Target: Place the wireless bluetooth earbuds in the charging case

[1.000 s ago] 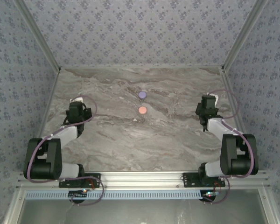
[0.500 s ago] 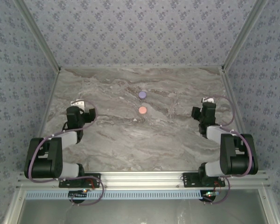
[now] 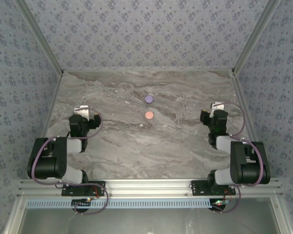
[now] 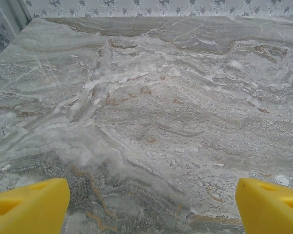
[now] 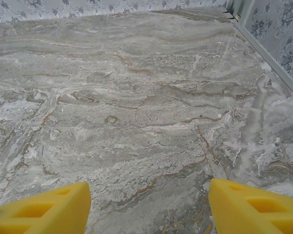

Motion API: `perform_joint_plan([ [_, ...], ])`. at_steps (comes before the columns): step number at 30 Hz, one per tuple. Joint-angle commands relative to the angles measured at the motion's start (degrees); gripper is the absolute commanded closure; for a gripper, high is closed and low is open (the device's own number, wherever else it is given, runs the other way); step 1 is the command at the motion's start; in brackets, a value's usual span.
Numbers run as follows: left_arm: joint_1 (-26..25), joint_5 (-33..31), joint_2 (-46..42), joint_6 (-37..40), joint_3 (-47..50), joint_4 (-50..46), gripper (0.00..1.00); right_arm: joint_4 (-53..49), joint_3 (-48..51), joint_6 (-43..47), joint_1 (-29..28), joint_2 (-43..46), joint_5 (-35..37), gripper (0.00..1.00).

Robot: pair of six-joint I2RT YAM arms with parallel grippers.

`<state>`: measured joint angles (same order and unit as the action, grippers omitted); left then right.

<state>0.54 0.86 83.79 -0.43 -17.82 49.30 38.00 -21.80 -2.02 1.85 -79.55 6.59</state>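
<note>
**Now both arms stay back, and nothing is held**

Compared with 1 second ago, the 2 arms have mainly turned at their wrists. The left end effector (image 3: 82, 114) and the right end effector (image 3: 214, 116) both stand about as far from the pinkish-orange disc (image 3: 149, 115) as before, well apart from it on its left and its right. This disc has not moved on the surface (image 3: 185, 141). The lavender disc (image 3: 148, 99), near it on its far side, has not moved either.

I take the 2 discs for the cases of the task. The wireless bluetooth earbuds are too small for me to find, so I cannot tell if they lie loose beside the pinkish-orange disc or sit already inside. To me this looks like a rest pose, not a reach.

Each end effector is released wide. In the left wrist view the yellow fingers (image 4: 29, 204) stand far apart, and only bare marble lies between them. The right wrist view shows the same, and neither grasps or touches anything.
</note>
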Motion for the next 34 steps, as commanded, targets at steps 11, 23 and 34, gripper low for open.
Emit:
perform_joint_plan([
  [11,0.60,-2.51,3.98,-0.89,-5.90,-2.97,0.01,8.22,-0.08,3.78,-0.44,-7.48,-4.57,0.00],
  [23,0.45,-2.53,4.00,-0.80,-5.93,-3.07,0.01,7.62,-0.43,3.43,0.32,-7.63,-6.16,0.00],
  [34,0.49,-2.55,3.97,-0.80,-5.92,-3.07,0.01,7.79,-0.26,3.43,0.34,-7.47,-6.15,0.00],
])
